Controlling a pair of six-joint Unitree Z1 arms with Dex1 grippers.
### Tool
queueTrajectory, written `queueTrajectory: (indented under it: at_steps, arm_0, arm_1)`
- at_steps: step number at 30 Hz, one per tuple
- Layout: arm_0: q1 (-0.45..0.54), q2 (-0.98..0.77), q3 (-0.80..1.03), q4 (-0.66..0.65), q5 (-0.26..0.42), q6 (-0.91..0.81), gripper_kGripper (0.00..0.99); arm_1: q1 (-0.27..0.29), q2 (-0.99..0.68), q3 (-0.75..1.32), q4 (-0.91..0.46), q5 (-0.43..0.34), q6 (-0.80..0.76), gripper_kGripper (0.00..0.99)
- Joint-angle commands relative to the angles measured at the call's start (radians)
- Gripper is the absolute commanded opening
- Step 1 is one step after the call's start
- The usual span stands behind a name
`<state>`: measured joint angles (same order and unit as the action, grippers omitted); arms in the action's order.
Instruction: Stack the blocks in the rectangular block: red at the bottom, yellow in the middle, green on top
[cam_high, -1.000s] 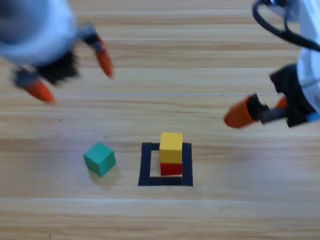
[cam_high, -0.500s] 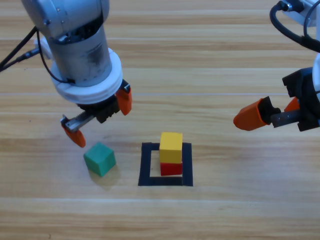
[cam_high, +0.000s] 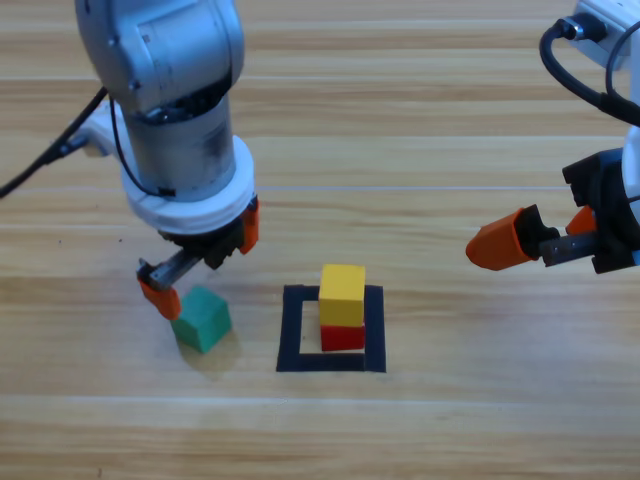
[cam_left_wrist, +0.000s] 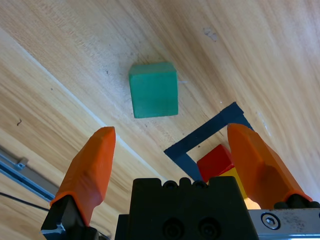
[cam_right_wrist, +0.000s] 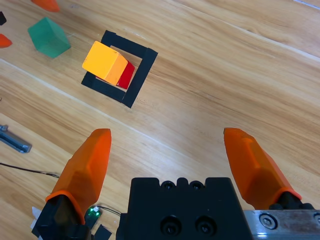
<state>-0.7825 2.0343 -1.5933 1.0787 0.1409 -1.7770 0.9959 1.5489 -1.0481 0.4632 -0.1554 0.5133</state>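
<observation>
The green cube (cam_high: 202, 318) (cam_left_wrist: 153, 90) lies on the table left of the black tape square (cam_high: 292, 330) (cam_left_wrist: 200, 137). Inside the square the yellow cube (cam_high: 342, 294) (cam_right_wrist: 105, 62) rests on the red cube (cam_high: 342, 337) (cam_left_wrist: 216, 159). My left gripper (cam_high: 203, 260) (cam_left_wrist: 172, 160) hangs open just above and behind the green cube, with nothing between its jaws. My right gripper (cam_high: 540, 235) (cam_right_wrist: 172, 160) waits open at the right side, well away from the stack.
Wooden table (cam_high: 450, 420) all round. The left arm's grey body (cam_high: 175, 110) stands over the table's left half, and a black cable (cam_high: 560, 70) loops at the top right.
The left gripper has come down and forward from the top left towards the green cube. The right gripper has barely shifted. The cubes have not moved.
</observation>
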Motion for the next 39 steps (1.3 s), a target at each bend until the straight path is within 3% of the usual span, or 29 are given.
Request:
queueTrajectory:
  at_steps: [1, 11, 28, 30, 35, 39]
  arm_0:
    - [0.055, 0.027, 0.102, -0.086, -0.047, 0.008, 0.943]
    - [0.098, 0.024, 0.243, -0.244, -0.084, 0.045, 0.940]
    - [0.098, 0.075, 0.279, -0.316, -0.080, 0.041, 0.920]
    - [0.098, 0.075, 0.279, -0.316, -0.080, 0.047, 0.877]
    - [0.098, 0.064, 0.259, -0.301, -0.066, 0.094, 0.630]
    - [0.100, 0.121, 0.093, -0.155, -0.052, 0.160, 0.416]
  arm_1:
    - [-0.019, -0.052, 0.034, -0.038, 0.013, -0.001, 0.990]
    - [-0.019, -0.044, 0.039, -0.049, 0.010, -0.001, 0.990]
    - [-0.019, -0.047, 0.046, -0.057, 0.011, -0.004, 0.990]
    - [-0.019, -0.049, 0.046, -0.057, 0.011, -0.002, 0.990]
    - [-0.019, -0.047, 0.045, -0.057, 0.011, -0.002, 0.990]
    - [-0.019, -0.046, 0.046, -0.057, 0.011, -0.002, 0.990]
